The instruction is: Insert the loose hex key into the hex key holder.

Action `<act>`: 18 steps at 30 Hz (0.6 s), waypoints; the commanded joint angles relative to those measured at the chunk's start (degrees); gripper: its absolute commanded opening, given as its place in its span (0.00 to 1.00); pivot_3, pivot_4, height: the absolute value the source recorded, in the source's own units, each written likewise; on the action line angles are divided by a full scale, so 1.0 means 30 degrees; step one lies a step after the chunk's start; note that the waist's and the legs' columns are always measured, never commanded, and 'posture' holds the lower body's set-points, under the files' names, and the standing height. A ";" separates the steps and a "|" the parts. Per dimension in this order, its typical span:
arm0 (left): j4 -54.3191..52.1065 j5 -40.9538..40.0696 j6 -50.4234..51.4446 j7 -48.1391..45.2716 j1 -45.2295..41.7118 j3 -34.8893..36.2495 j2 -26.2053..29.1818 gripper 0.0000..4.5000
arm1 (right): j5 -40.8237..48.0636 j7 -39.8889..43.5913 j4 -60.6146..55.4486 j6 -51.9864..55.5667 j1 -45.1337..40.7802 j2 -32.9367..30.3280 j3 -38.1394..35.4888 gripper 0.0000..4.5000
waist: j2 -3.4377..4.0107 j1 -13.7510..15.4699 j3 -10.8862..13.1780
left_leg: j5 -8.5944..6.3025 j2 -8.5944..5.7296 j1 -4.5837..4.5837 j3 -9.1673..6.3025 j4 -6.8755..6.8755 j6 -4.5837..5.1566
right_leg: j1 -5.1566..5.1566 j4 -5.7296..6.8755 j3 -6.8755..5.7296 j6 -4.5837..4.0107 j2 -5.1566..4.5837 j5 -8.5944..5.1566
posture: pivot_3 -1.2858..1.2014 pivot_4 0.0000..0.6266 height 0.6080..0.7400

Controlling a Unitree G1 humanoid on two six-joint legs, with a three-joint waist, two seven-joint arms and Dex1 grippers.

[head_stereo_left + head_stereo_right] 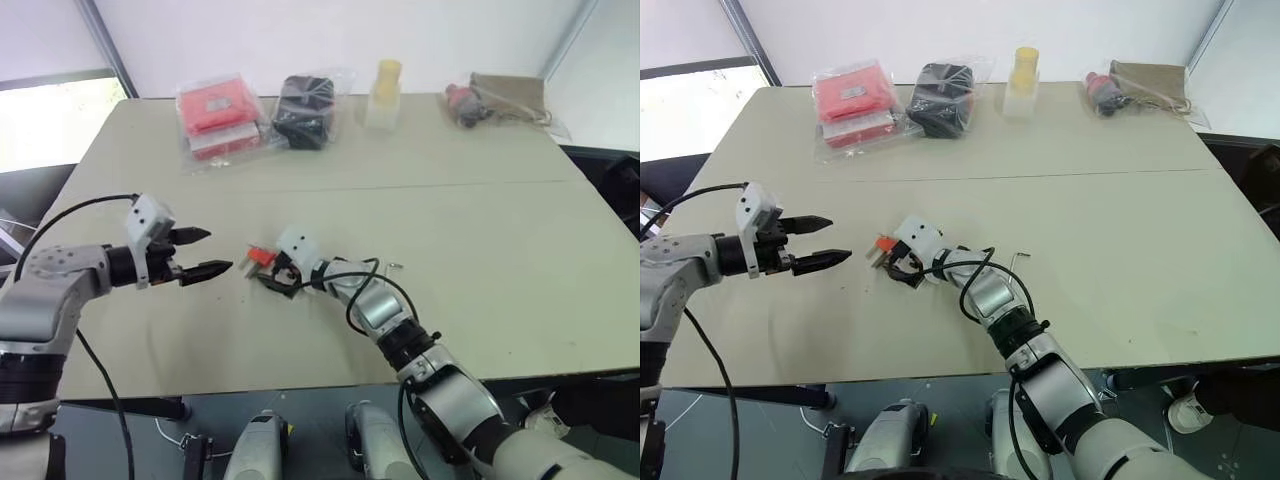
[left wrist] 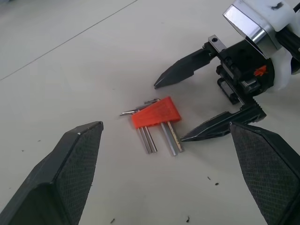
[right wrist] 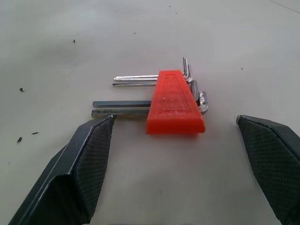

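The right claw (image 1: 268, 272) is spread wide and holding nothing, sitting low on the table (image 1: 480, 230) with the holder (image 3: 174, 103) lying flat between its fingers, closer to one finger than the other, not touching either as far as I can tell. The left claw (image 1: 205, 252) is wide open and empty too, hovering off to the side of the holder with its tips aimed at it.

The loose key (image 1: 394, 266) is the worry. It's a tiny glint on the table back behind the right claw, out beside that arm's forearm, well apart from both sets of fingers. So neither claw is anywhere near it yet.

My guesses at what could go wrong:
- The holder is off-centre in the right claw, so closing may shove or spin it instead of pinching it.
- The fingers could catch the keys sticking out rather than the plastic, and it slips.
- That arm's cable or forearm could sweep the loose key away.
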 commanded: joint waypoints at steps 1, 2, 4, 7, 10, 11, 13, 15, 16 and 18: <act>-0.0289 -0.0221 -0.0254 0.0188 -0.0183 0.0676 -0.0053 1.00 | -0.0047 0.0223 0.0605 -0.0351 -0.0295 0.0189 -0.0328 0.96 | 0.0000 -0.0012 0.0000 | 0.0000 0.0001 0.0000 0.0001 0.0000 0.0000 | 0.0000 0.0000 -0.0001 0.0000 0.0000 0.0000 | 0.52 0.24 1.00; -0.0276 -0.0199 -0.0270 0.0245 -0.0218 0.0654 -0.0092 1.00 | -0.0058 0.0328 0.0798 -0.0518 -0.0320 0.0316 -0.0299 0.96 | 0.0000 -0.0021 -0.0001 | 0.0000 0.0000 0.0002 0.0000 -0.0002 0.0000 | 0.0000 -0.0001 0.0000 0.0000 0.0000 0.0000 | 0.52 0.24 1.00; -0.0276 -0.0172 -0.0295 0.0346 -0.0242 0.0652 -0.0166 1.00 | -0.0173 0.0337 0.1129 -0.0768 -0.0393 0.0523 -0.0235 0.85 | 0.0000 -0.0039 -0.0001 | 0.0000 0.0001 0.0005 0.0000 -0.0002 0.0000 | 0.0000 0.0000 -0.0001 0.0000 0.0003 0.0000 | 0.52 0.24 1.00; -0.0306 -0.0152 -0.0340 0.0457 -0.0195 0.0673 -0.0243 1.00 | -0.0275 0.0355 0.1534 -0.1119 -0.0545 0.0737 -0.0246 0.57 | -0.0001 -0.0047 -0.0001 | 0.0000 0.0002 0.0008 -0.0002 -0.0004 0.0000 | 0.0000 0.0001 0.0001 0.0000 0.0007 0.0001 | 0.52 0.24 1.00; -0.0293 -0.0142 -0.0387 0.0500 -0.0096 0.0707 -0.0264 1.00 | -0.0493 0.0346 0.1827 -0.1472 -0.0637 0.0780 -0.0265 0.23 | -0.0001 -0.0056 -0.0001 | 0.0000 0.0003 0.0010 -0.0001 -0.0007 0.0000 | -0.0001 0.0001 0.0002 -0.0001 0.0008 0.0000 | 0.52 0.24 1.00; -0.0283 -0.0147 -0.0384 0.0508 -0.0082 0.0715 -0.0264 1.00 | -0.0559 0.0367 0.1905 -0.1601 -0.0652 0.0751 -0.0265 0.22 | 0.0000 -0.0058 -0.0001 | 0.0000 0.0002 0.0010 0.0000 -0.0008 0.0000 | -0.0001 0.0001 0.0003 -0.0001 0.0007 0.0000 | 0.52 0.24 1.00; -0.0267 -0.0156 -0.0376 0.0516 -0.0072 0.0724 -0.0262 1.00 | -0.0655 0.0396 0.1982 -0.1765 -0.0661 0.0697 -0.0276 0.22 | -0.0001 -0.0058 -0.0001 | 0.0000 0.0003 0.0011 -0.0001 -0.0008 0.0000 | -0.0001 0.0001 0.0002 -0.0001 0.0007 0.0001 | 0.52 0.24 1.00; -0.0143 -0.0157 -0.0397 0.0487 -0.0100 0.0729 -0.0264 1.00 | -0.1045 0.0444 0.1704 -0.2249 -0.0699 0.0355 -0.0079 0.22 | -0.0001 -0.0056 -0.0001 | 0.0000 0.0003 0.0012 -0.0002 -0.0008 0.0000 | -0.0001 0.0002 0.0001 -0.0002 0.0008 0.0001 | 0.52 0.24 1.00; -0.0133 -0.0166 -0.0383 0.0494 -0.0106 0.0728 -0.0275 1.00 | -0.1241 0.0508 0.1479 -0.2509 -0.0689 0.0148 0.0035 0.22 | 0.0000 -0.0054 -0.0001 | 0.0000 0.0003 0.0012 -0.0002 -0.0007 -0.0001 | -0.0001 0.0002 0.0002 -0.0002 0.0007 0.0002 | 0.52 0.24 1.00; 0.0332 -0.0271 -0.0371 0.0313 -0.0417 0.0697 -0.0347 1.00 | -0.2249 0.0923 -0.0299 -0.4415 -0.0893 -0.1434 0.0386 0.22 | 0.0014 0.0007 0.0008 | 0.0000 0.0002 0.0012 0.0000 -0.0007 0.0000 | -0.0001 0.0002 0.0002 -0.0002 0.0007 0.0001 | 0.52 0.24 1.00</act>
